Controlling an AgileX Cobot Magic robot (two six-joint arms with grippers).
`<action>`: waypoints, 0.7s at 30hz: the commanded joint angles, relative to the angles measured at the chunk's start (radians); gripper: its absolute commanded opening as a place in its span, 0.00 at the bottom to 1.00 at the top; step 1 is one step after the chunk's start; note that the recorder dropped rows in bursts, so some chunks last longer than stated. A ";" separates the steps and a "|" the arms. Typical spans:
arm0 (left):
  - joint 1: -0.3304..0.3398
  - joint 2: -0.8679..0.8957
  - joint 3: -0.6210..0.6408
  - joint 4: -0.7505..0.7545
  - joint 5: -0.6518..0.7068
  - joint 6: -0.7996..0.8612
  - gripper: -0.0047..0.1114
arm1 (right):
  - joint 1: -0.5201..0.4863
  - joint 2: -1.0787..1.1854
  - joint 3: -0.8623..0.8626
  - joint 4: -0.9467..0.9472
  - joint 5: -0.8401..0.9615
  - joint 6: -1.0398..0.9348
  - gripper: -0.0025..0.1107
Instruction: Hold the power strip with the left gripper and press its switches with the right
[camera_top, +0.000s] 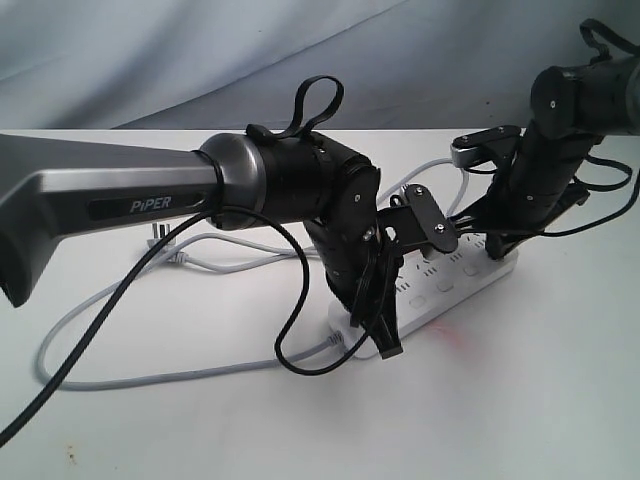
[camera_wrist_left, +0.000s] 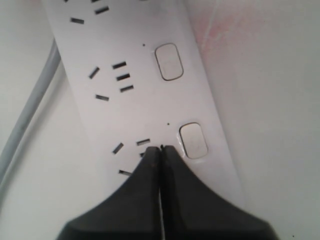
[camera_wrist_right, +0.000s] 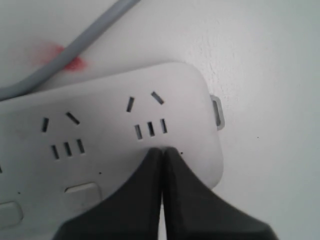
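The white power strip (camera_top: 452, 292) lies on the white table, running from near centre toward the right. My left gripper (camera_top: 386, 343) is shut, its tips (camera_wrist_left: 160, 148) down on the strip's face (camera_wrist_left: 145, 107) right beside one switch (camera_wrist_left: 193, 140); a second switch (camera_wrist_left: 167, 62) lies further along. My right gripper (camera_top: 495, 246) is also shut, its tips (camera_wrist_right: 163, 150) over the strip's last socket group (camera_wrist_right: 149, 117) at the rounded far end. Two switches (camera_wrist_right: 82, 193) show beside its fingers; the end one is hidden under them. Neither gripper holds anything between its fingers.
The strip's grey cable (camera_top: 150, 375) loops over the table to the left, with its plug (camera_top: 160, 237) behind the left arm. More cable (camera_wrist_right: 85, 35) runs behind the strip, over a red mark (camera_wrist_right: 65, 57). Loose black wires (camera_top: 300, 330) hang from the left arm.
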 joint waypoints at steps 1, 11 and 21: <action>-0.006 0.054 0.020 -0.010 0.026 -0.009 0.04 | -0.004 -0.039 0.013 -0.010 -0.046 0.009 0.02; -0.006 0.054 0.020 -0.010 0.026 -0.009 0.04 | -0.012 -0.066 0.013 -0.025 -0.041 0.018 0.02; -0.006 0.054 0.020 -0.010 0.031 -0.009 0.04 | -0.012 -0.070 0.013 0.105 0.062 -0.059 0.02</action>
